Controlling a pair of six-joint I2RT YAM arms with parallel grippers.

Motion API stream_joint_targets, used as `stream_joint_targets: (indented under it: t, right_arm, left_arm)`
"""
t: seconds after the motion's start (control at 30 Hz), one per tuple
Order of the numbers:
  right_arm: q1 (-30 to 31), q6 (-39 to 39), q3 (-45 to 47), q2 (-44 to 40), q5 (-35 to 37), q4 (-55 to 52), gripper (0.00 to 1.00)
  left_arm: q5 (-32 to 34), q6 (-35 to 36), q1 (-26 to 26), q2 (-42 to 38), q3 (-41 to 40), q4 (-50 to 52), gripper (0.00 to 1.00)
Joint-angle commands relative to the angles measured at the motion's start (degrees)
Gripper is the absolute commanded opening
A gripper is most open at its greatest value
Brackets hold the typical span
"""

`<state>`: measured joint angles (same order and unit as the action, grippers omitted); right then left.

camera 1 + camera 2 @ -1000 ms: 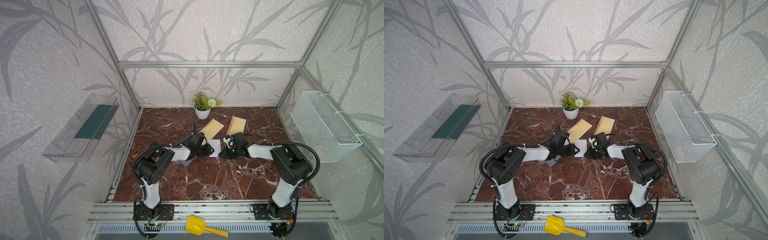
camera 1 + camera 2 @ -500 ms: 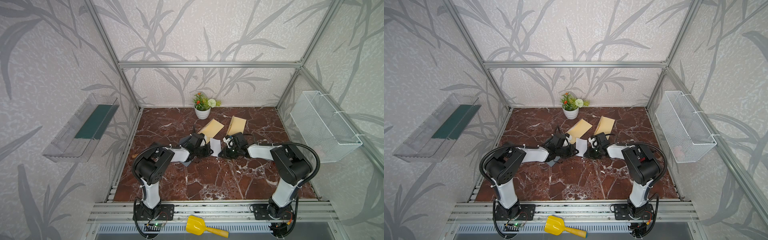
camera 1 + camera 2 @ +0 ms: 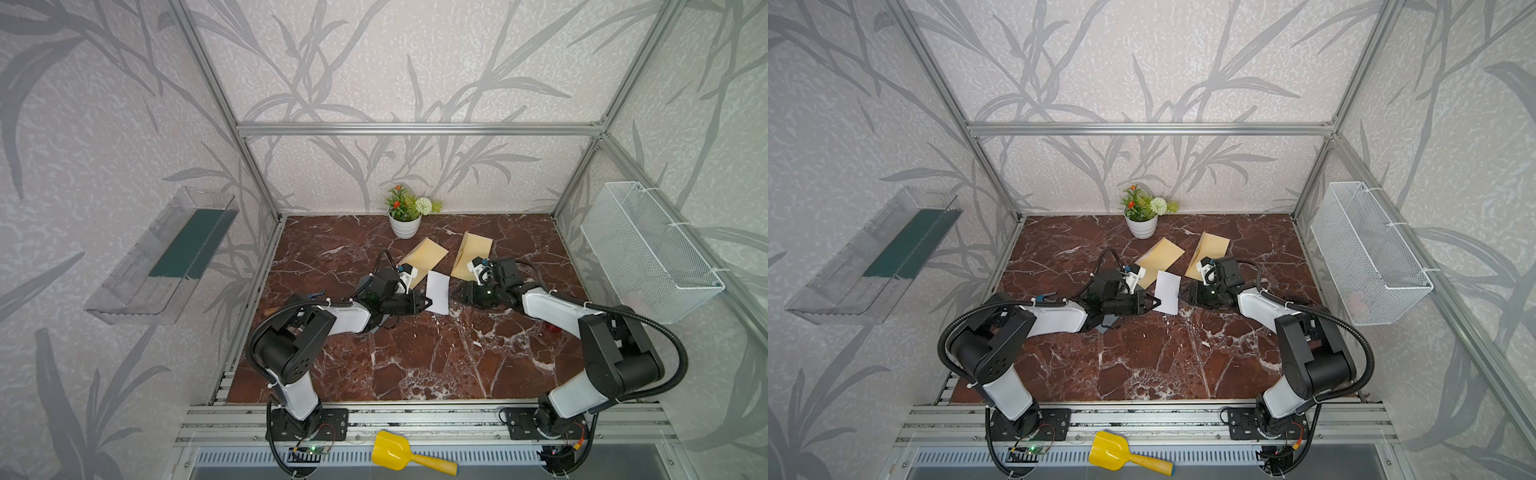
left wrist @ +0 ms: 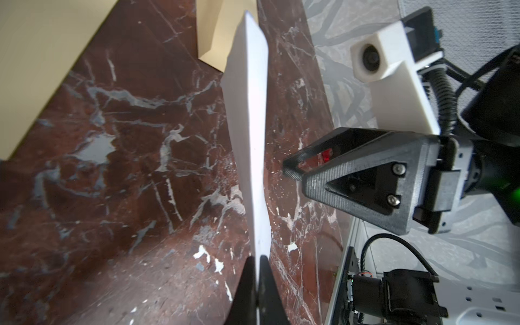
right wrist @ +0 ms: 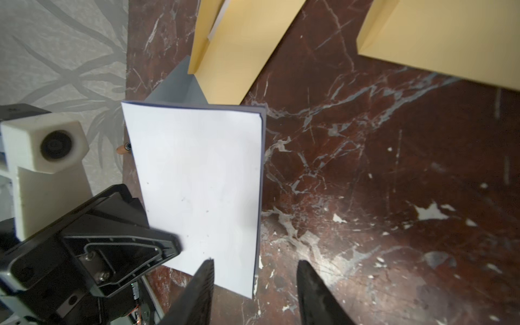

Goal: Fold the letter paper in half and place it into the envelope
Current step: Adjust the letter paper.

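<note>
Two flat tan paper envelopes lie on the red-brown marble table point(image 3: 415, 365), on the arms' side of the white ceramic flower pot point(image 3: 405, 226). The left envelope point(image 3: 424, 259) is just off the pot, and the right envelope point(image 3: 471, 255) is a little farther from it, toward the right arm.

Farther from the pot than both envelopes is the white rectangular letter paper point(image 3: 438, 291), between the two tools. In both top views its long axis runs roughly toward the pot. Its far short end reaches the gap between the envelopes, beside the left envelope's near corner. In the right wrist view point(image 5: 202, 183) a thin second layer shows along one long side and one corner, so it reads as folded.

The left tool point(image 4: 256, 261) is clamped on the paper's left long side, near the corner at the end farthest from the pot. From the left wrist the sheet point(image 4: 247, 140) is seen edge-on, rising out of the pinched jaws.

The right tool point(image 5: 254, 264) has its jaws parted and grips nothing. It stands near the paper's other long side, and the left wrist view point(image 4: 289, 168) shows a strip of bare table between them.
</note>
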<state>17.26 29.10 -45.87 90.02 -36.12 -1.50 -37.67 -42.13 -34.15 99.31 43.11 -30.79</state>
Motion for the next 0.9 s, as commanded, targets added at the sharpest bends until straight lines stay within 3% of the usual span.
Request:
stream_joint_targets:
  t: [0.0,0.53,0.77,0.87]
  right_arm:
    - [-0.2,0.8,1.8,-1.2,-5.2,2.9,0.53]
    - [-0.3,16.1,6.5,-0.7,-18.8,28.3,0.58]
    - [-1.3,15.4,7.0,-4.4,-18.2,24.8,0.60]
    - [-2.5,12.7,7.5,-7.2,-17.7,20.9,0.68]
  left_arm:
    - [-5.1,0.3,0.2,-3.0,-1.1,-7.6,0.00]
    - [-10.2,-1.9,0.3,-4.9,-1.6,-14.0,0.00]
    - [-11.3,-2.2,0.8,-4.8,-1.5,-14.6,0.00]
    - [-12.1,-2.4,1.2,-4.7,-1.4,-15.3,0.00]
